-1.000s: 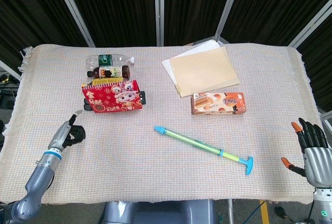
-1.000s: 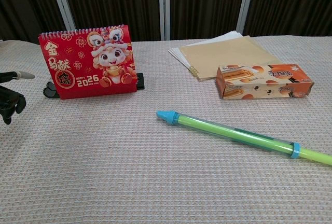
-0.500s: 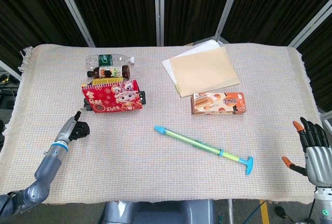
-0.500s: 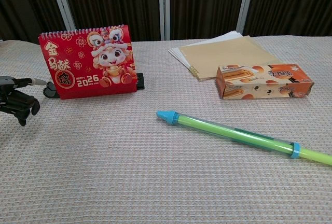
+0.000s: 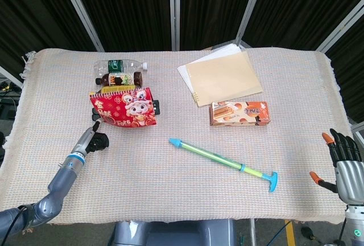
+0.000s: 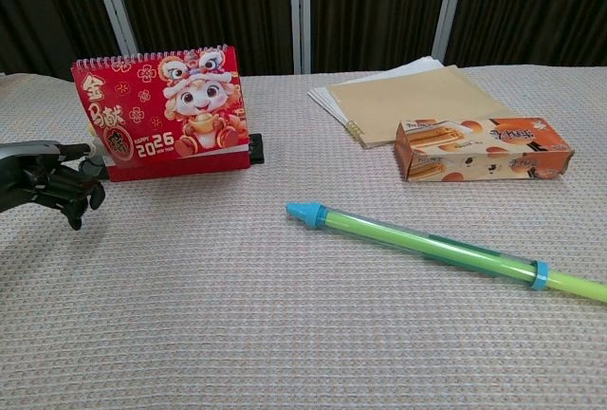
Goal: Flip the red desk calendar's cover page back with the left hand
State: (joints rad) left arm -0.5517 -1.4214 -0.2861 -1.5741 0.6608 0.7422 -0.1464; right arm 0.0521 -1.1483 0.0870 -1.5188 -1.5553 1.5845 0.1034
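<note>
Red desk calendar (image 6: 167,111) upright, long axis left-right, cover facing robot; left hand (image 6: 52,182) fingers (image 6: 83,197) curled, holding nothing.

Left robot hand (image 5: 94,139): black fingers with a pale extended fingertip, mounted on a silver-grey forearm (image 5: 56,188) with a blue band at the wrist. Right robot hand (image 5: 343,163): black fingers capped with orange tips, a silver-grey metallic palm housing, and a small green marking low on the wrist.
</note>
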